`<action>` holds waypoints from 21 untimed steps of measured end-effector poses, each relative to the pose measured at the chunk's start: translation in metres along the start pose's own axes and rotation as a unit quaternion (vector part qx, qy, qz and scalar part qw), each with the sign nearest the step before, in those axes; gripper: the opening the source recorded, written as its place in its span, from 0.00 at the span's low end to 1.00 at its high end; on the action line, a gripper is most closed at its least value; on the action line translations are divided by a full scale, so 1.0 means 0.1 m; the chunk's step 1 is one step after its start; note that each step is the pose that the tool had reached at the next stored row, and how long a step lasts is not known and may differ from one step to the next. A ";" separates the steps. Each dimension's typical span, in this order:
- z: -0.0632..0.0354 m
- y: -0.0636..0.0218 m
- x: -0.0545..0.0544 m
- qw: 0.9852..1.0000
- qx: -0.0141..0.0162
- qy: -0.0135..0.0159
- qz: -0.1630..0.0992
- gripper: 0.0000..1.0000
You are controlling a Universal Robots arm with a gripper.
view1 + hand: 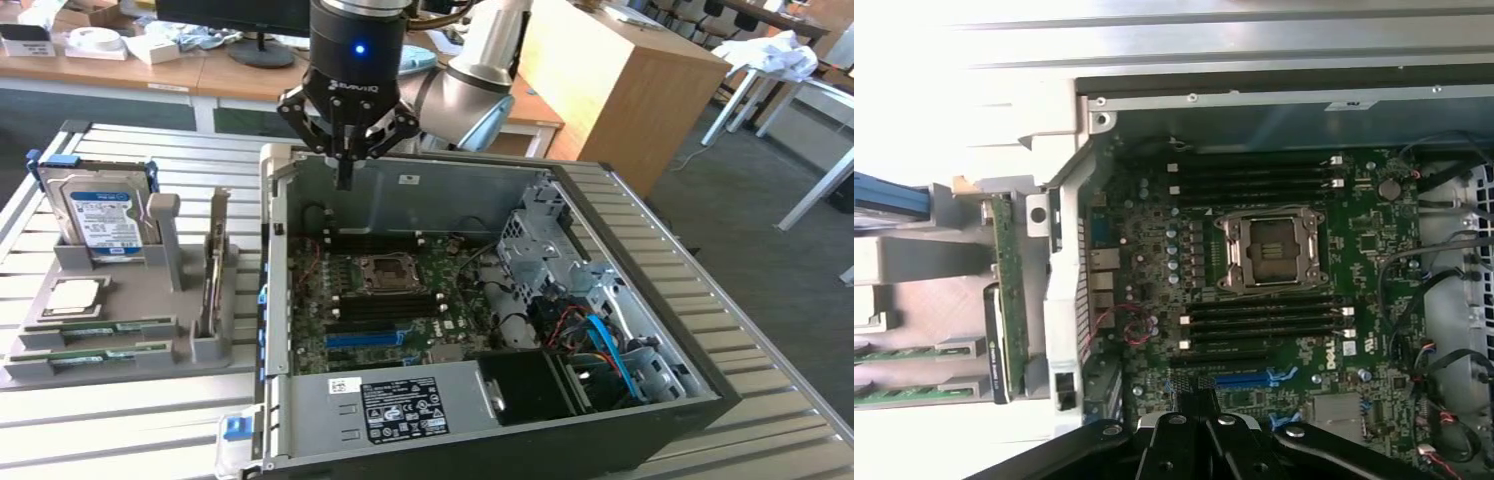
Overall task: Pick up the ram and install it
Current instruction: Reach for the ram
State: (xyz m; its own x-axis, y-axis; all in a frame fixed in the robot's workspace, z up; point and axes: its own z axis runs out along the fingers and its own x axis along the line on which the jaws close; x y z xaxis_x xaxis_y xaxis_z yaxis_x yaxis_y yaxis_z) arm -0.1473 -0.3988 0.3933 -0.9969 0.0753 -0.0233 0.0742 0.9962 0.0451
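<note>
Two ram sticks (100, 327) lie flat in the grey holder (114, 362) at the exterior view's left: long, narrow, green. In the wrist view they show as green strips (894, 352). My gripper (344, 172) hangs over the inside of the open computer case (441, 190), well away from the holder. Its fingers meet at the tips, shut, with nothing between them. In the wrist view the fingers (1194, 425) point down over the motherboard (1154, 250), near the blue slot (1249, 379). Black empty memory slots (1264, 320) run on both sides of the processor socket (1269, 250).
In the holder stand a blue-labelled hard drive (104, 215), a square silver processor chip (74, 295) and an upright green card (214, 262). Inside the case are drive cages (547, 250), cables (594, 335) and a power supply (387, 405). Desks and a wooden cabinet (627, 80) stand behind.
</note>
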 end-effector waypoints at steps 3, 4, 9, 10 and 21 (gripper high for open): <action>-0.001 -0.004 0.05 1.000 0.000 0.000 0.000 0.10; -0.002 -0.005 0.07 1.000 0.000 0.000 0.000 0.10; -0.004 -0.012 0.16 1.000 0.000 0.000 0.000 0.10; -0.005 -0.013 0.18 1.000 0.000 0.000 0.000 0.10; -0.011 -0.033 0.44 1.000 0.000 0.000 0.000 0.10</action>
State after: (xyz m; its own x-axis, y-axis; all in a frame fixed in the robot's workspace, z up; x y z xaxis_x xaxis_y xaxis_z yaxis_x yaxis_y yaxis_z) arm -0.1909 -0.3989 0.3932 -0.9969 0.0752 -0.0234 0.0741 0.9962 0.0451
